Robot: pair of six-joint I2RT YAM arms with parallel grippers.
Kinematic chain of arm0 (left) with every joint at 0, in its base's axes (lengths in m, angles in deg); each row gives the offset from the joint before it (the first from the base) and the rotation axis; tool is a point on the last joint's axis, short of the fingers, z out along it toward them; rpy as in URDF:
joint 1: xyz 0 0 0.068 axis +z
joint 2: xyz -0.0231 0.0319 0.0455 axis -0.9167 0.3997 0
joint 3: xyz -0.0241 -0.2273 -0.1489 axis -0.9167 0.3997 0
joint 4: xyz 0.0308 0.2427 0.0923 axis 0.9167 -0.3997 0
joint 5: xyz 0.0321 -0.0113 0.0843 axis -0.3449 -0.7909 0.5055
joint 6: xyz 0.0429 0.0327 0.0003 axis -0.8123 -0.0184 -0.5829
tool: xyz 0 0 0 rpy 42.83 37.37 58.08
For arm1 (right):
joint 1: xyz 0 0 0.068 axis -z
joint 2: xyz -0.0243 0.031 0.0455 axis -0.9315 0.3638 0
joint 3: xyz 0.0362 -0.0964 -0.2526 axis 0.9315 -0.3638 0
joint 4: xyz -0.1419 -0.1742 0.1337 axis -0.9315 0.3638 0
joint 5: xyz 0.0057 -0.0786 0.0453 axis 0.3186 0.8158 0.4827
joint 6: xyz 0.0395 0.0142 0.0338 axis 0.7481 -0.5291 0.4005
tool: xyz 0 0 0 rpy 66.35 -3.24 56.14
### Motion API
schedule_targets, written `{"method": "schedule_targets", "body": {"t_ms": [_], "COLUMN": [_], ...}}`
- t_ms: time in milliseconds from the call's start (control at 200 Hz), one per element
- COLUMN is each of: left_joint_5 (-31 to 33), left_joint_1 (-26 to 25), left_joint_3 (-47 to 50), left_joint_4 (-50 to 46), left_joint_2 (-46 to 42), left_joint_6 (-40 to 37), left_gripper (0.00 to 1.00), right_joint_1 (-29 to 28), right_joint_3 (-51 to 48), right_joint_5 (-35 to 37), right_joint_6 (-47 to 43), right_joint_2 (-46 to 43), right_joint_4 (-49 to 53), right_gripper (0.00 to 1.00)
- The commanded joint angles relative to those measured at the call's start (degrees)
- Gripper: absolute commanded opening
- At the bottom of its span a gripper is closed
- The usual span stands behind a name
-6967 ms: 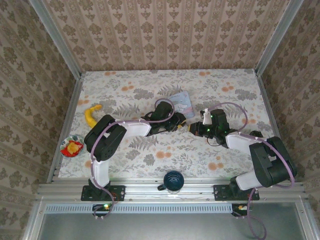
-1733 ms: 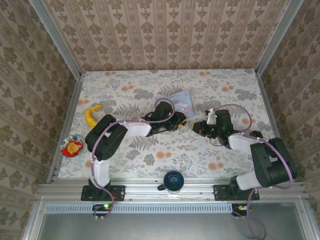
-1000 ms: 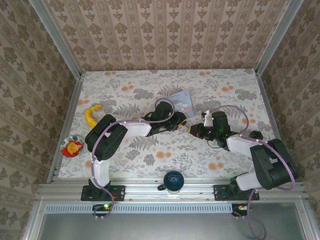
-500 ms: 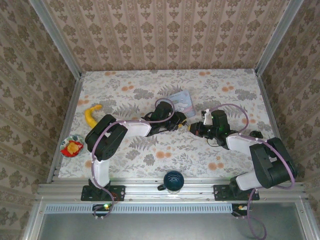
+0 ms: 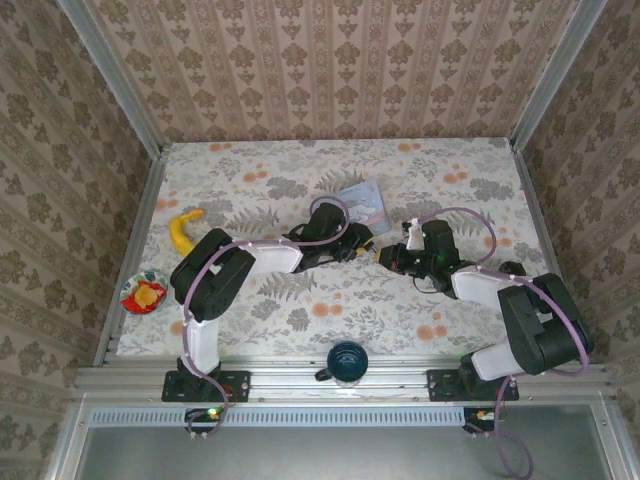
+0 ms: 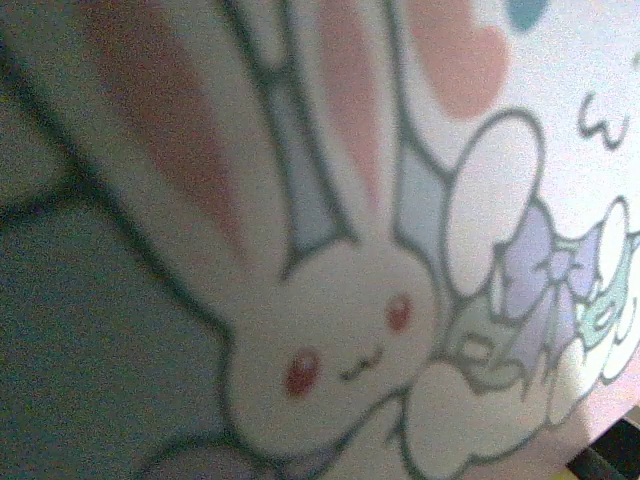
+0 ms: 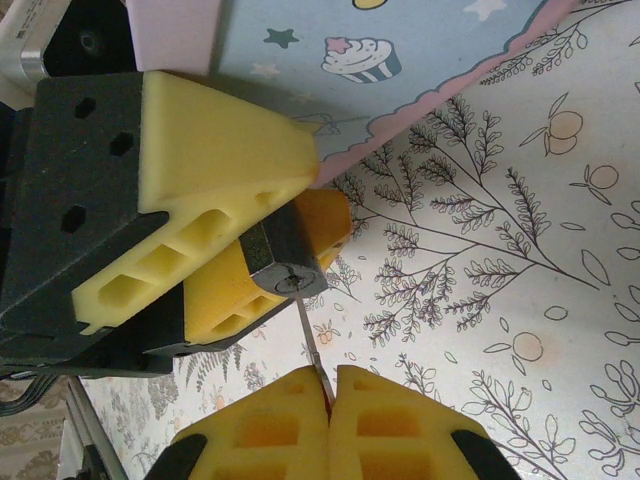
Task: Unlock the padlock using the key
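Note:
In the right wrist view the small dark padlock point(image 7: 285, 262) sits clamped between my left gripper's yellow fingers point(image 7: 215, 150), its keyhole face turned towards the camera. My right gripper point(image 7: 330, 375) is shut on the key point(image 7: 310, 335), and the thin blade's tip touches the keyhole. In the top view the left gripper point(image 5: 363, 245) and right gripper point(image 5: 387, 258) meet tip to tip at mid-table. The pale blue cartoon tin point(image 5: 364, 205) lies just behind them, and its rabbit picture point(image 6: 330, 320) is close in front of the left wrist camera.
A yellow banana point(image 5: 181, 230) lies at the left, with a small bowl of red and yellow items point(image 5: 144, 293) at the left edge. A dark blue mug point(image 5: 347, 362) stands on the front rail between the arm bases. Patterned walls enclose the table.
The right gripper, holding the key, has moved left to the padlock and shifted slightly over the last second. The left arm has stayed still.

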Motion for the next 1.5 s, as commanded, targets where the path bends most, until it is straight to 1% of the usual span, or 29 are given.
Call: {"method": "schedule_targets", "body": {"t_ms": [0, 495, 775, 1105, 1325, 1495], "left_joint_5": [-6.1, -6.2, -6.2, -6.9, -7.5, -9.2], "left_joint_1": [-0.2, -0.2, -0.2, -0.2, -0.6, -1.8], "left_joint_3": [1.5, 1.8, 1.7, 2.3, 2.9, 3.6], "left_joint_4": [-5.3, -5.1, -5.0, -4.6, -8.3, -9.7], "left_joint_2": [3.4, 3.1, 3.2, 2.1, 0.0, -0.5], "left_joint_6": [5.7, 5.6, 5.8, 5.7, 4.3, 5.2], "left_gripper": [0.0, 0.0, 0.0, 0.0, 0.0, 0.0], "right_joint_1": [-0.2, 0.1, 0.6, 0.6, 0.3, -1.9], "right_joint_3": [1.6, 1.2, 0.1, -0.5, -2.0, -2.5], "right_joint_5": [3.4, 6.0, 7.1, 8.2, 8.9, 9.1], "right_joint_6": [0.9, 1.1, 2.7, 3.2, 5.7, 6.9], "right_joint_2": [1.0, 1.3, -0.6, -0.2, -1.1, -1.5], "right_joint_4": [-1.3, -1.4, -2.5, -0.9, -2.5, -4.3], "right_gripper": [0.0, 0.0, 0.0, 0.0, 0.0, 0.0]}}
